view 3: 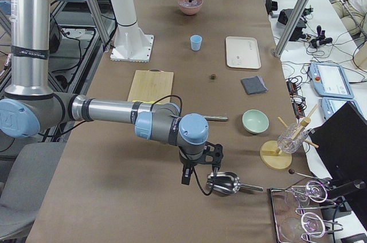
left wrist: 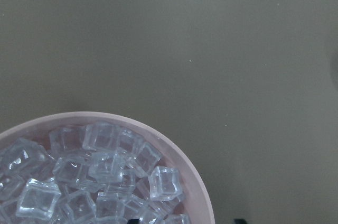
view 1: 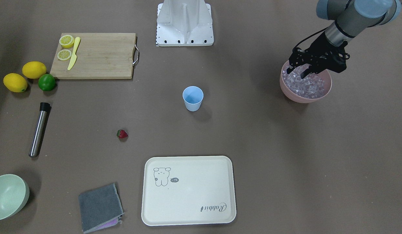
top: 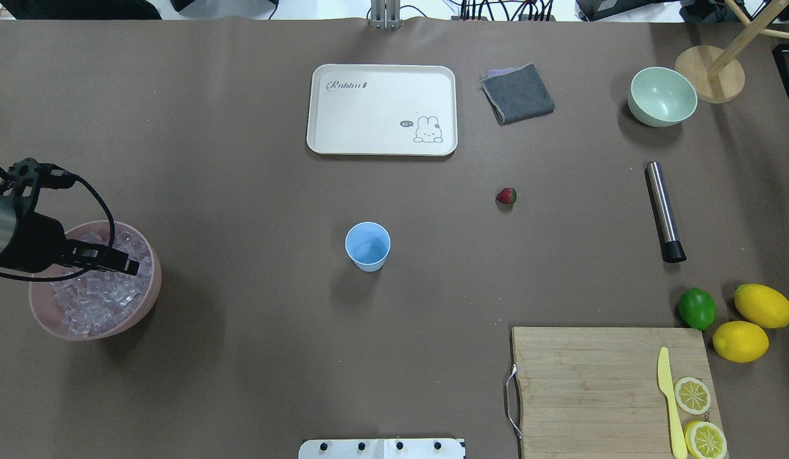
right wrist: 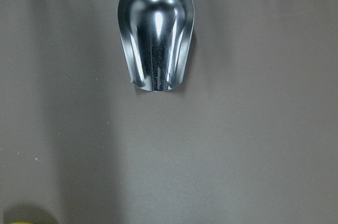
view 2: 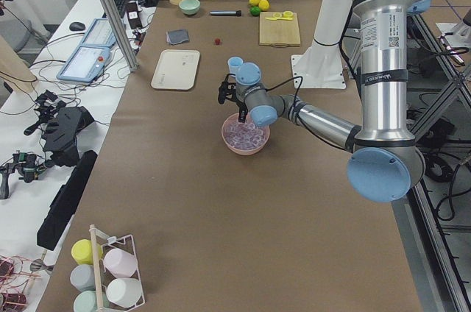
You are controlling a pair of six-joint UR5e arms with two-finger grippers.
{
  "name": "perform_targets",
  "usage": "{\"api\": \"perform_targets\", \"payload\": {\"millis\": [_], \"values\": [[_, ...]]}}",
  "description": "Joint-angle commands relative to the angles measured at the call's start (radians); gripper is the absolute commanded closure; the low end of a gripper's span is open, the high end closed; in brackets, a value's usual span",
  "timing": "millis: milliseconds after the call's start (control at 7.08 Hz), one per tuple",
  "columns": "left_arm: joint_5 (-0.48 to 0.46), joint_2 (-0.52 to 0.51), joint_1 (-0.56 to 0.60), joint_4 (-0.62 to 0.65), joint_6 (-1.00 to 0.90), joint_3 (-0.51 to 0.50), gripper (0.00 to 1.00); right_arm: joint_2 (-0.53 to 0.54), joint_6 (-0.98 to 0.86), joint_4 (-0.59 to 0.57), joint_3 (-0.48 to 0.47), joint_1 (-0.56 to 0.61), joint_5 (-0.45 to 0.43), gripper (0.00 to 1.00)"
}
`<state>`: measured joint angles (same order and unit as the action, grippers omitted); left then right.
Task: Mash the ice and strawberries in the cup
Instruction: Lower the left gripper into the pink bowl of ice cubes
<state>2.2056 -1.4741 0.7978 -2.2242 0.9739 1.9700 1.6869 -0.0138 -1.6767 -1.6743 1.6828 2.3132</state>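
Note:
The light blue cup [view 1: 193, 98] [top: 368, 246] stands upright near the table's middle, and nothing shows inside it. A small red strawberry [view 1: 122, 134] [top: 506, 196] lies on the table apart from it. The ice [view 1: 306, 87] [left wrist: 105, 171] fills a pink bowl [top: 149, 299] at the robot's left end. My left gripper [view 1: 297, 72] is open over that bowl, its fingertips above the ice. My right gripper [view 3: 198, 175] shows only in the exterior right view, just above a metal scoop [right wrist: 156, 34]; it is open.
A cream tray [top: 382, 143] lies beyond the cup. A steel muddler [top: 663, 210], a pale green bowl [top: 662, 97] and a grey cloth [top: 517, 93] are to the right. A cutting board [top: 586, 389] carries lemon slices and a yellow knife, beside a lime [top: 696, 308] and lemons.

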Motion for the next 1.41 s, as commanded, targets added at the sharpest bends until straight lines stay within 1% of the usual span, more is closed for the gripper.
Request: {"api": "perform_targets", "payload": {"millis": [0, 565, 847, 988, 1271], "values": [[-0.001, 0.004, -0.003, -0.003, -0.001, -0.029, 0.34, 0.000, 0.000, 0.000, -0.002, 0.000, 0.000, 0.00], [-0.001, 0.006, -0.043, -0.017, 0.000, -0.054, 0.34, 0.000, 0.002, 0.000, -0.002, 0.000, -0.002, 0.00], [0.000, 0.011, -0.043, -0.017, 0.000, -0.059, 0.34, 0.000, 0.000, 0.000, -0.004, 0.000, -0.002, 0.00], [0.000, 0.012, -0.043, -0.017, 0.000, -0.057, 0.38, 0.000, 0.002, 0.000, -0.007, 0.000, -0.002, 0.00], [0.003, 0.012, -0.043, -0.017, 0.000, -0.062, 0.40, -0.003, 0.002, 0.000, -0.007, 0.000, -0.002, 0.00]]}}
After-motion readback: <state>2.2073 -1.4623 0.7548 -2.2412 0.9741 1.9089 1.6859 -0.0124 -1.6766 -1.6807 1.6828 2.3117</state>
